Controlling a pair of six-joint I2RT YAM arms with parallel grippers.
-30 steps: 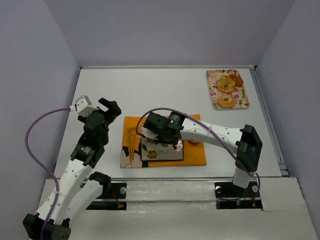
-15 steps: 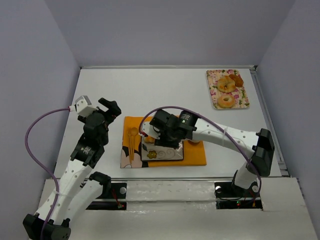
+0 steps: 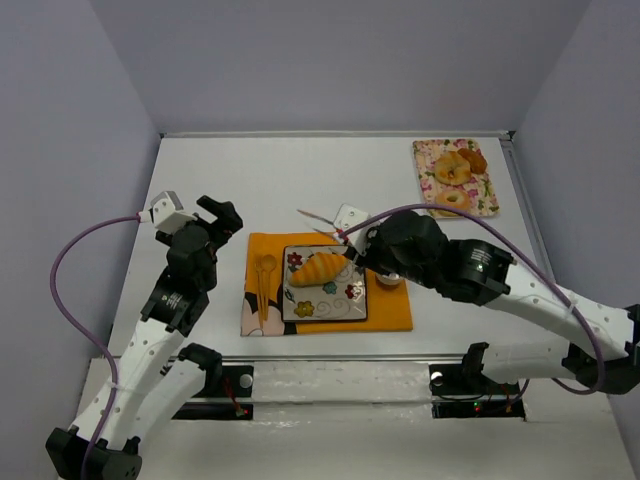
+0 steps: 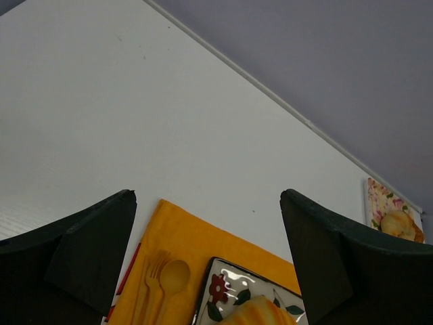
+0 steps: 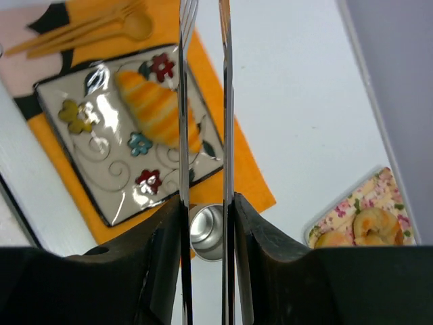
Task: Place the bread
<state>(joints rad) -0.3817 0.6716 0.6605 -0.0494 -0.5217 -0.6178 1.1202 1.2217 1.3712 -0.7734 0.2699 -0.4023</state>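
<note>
Golden-yellow oval bread with brown diagonal ridges [image 3: 318,269] lies on white square flower-patterned plate [image 3: 340,308], toward its far side. The plate sits on orange cloth placemat [image 3: 392,312] on white tabletop [image 3: 330,180]. Right tool [image 5: 206,203] is clamped on thin metal tongs [image 5: 225,101]; tong tips slightly apart, empty, clear of the bread. Left tool [image 4: 206,196] is wide apart, empty, left of the placemat. Small metal cup [image 5: 205,233] just beside the plate.

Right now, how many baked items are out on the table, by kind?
Bread roll, on the plate: 1
Ring donut, on the tray: 1
Dark brown bun, on the tray: 1
Golden-brown pastry, on the tray: 1
Total: 4
</note>
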